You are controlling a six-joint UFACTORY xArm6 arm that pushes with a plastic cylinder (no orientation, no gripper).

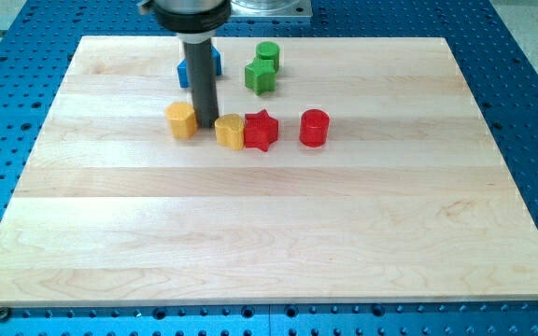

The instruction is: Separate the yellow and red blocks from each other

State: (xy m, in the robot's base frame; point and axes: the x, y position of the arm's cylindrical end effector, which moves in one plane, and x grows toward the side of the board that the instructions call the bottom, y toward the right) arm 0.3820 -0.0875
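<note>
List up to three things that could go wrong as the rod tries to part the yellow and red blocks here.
1. My tip sits between two yellow blocks; pushing toward the view's right would likely carry the red star, which touches the nearer yellow, along with it.
2. That pair could slide into the red cylinder.

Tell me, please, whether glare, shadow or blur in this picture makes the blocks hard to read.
In the camera view, light is even and soft, with no strong glare on the wooden board; the blocks cast only faint shadows. The yellow block and red star are sharp and touching. My tip is in focus, between the two yellow blocks; the rod hides part of the blue block.
</note>
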